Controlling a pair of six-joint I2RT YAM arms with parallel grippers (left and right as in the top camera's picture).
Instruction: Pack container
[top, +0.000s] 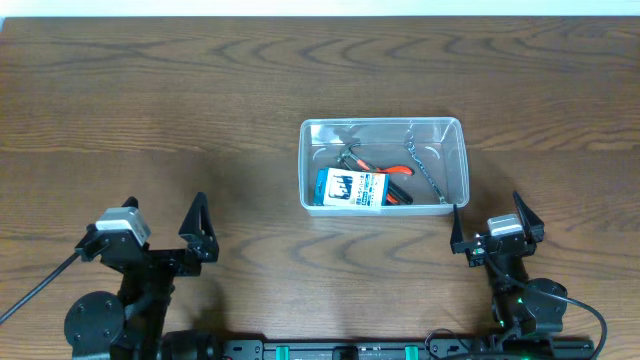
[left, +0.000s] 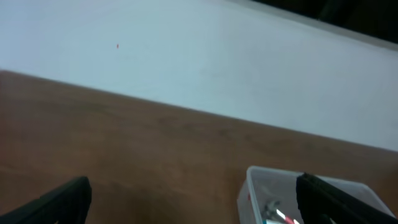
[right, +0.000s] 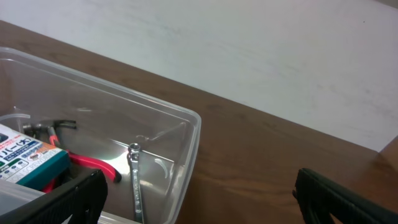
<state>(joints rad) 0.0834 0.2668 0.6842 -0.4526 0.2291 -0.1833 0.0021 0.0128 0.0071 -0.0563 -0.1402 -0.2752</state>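
Container (top: 380, 122) sits mid-table, just ahead of your right gripper (top: 487, 205). Red-handled pliers (top: 385, 170), wrench (top: 428, 175) and blue-and-white box (top: 352, 188) are inside. Left gripper (top: 163, 200) and right both wide, empty. Packing looks finished; next, confirm nothing's loose.
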